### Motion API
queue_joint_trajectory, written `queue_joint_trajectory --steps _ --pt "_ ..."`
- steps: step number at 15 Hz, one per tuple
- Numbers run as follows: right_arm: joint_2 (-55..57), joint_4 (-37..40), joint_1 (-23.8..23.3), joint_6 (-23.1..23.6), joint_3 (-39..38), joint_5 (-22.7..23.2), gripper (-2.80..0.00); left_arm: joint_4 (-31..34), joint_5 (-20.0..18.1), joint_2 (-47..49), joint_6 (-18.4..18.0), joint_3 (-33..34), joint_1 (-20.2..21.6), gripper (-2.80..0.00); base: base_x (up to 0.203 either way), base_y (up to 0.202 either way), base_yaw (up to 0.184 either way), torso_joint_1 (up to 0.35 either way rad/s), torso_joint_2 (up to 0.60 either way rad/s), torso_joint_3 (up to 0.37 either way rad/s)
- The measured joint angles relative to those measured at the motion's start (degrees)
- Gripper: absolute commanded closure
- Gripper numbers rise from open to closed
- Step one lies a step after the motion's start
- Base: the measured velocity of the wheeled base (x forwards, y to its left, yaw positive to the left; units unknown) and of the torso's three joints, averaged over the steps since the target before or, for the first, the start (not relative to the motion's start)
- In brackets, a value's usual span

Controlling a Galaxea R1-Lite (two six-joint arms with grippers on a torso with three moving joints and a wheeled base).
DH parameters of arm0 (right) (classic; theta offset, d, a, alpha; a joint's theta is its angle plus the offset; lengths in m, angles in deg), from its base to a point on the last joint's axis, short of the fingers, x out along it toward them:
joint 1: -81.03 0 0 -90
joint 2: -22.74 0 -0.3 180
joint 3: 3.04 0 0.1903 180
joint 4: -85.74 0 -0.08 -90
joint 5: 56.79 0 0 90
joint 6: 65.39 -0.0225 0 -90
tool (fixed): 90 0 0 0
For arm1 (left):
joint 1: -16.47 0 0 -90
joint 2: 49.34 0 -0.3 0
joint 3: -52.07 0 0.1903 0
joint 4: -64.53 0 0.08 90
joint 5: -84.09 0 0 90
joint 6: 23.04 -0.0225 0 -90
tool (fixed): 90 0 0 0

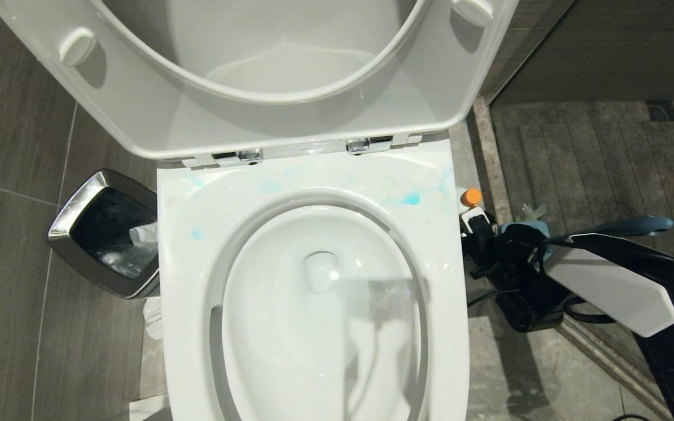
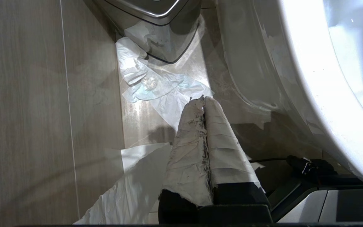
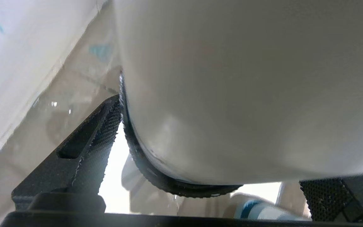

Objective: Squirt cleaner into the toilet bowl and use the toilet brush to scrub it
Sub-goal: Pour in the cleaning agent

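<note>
- Two grippers matter to you here: the right gripper (image 1: 477, 225) is low beside the right edge of the toilet bowl (image 1: 313, 304), and the left gripper (image 2: 204, 104) hangs well above the floor on the bowl's other side.
- You can see in the head view that the cleaner bottle (image 1: 469, 202) stands between the right gripper's fingers, its orange cap (image 1: 473, 196) showing above the black fingers, close against the bowl's rim.
- Your right wrist view is filled by the bottle's white body (image 3: 247, 88); it sits between the two black ribbed fingers (image 3: 96, 142), with a bright gap showing between the one finger and the bottle wall.
- Your right jaws stand spread wide; whether they press the bottle or only flank it, you cannot tell from these views.
- Your left jaws are closed, the two cloth-wrapped fingers (image 2: 222, 142) pressed together with nothing between them, above crumpled tissue (image 2: 156, 88) on the floor tiles (image 2: 27, 110).
- You will find the toilet brush (image 1: 629, 225) to the right, its teal handle lying behind the right arm.
- Turquoise smears (image 1: 410, 199) mark the rim behind the bowl opening, below the raised seat (image 1: 255, 88).
- Your steel-rimmed bin (image 1: 103, 234) stands left of the toilet.
</note>
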Motion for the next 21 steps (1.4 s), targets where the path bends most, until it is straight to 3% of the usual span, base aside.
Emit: queue_joint_trajectory --steps 21 --pt "1.4 0.0 1.6 0.1 6.4 0.0 -2.80 0.0 0.0 0.0 0.0 0.0 0.0 0.00 0.000 0.000 0.000 0.000 0.00 0.000"
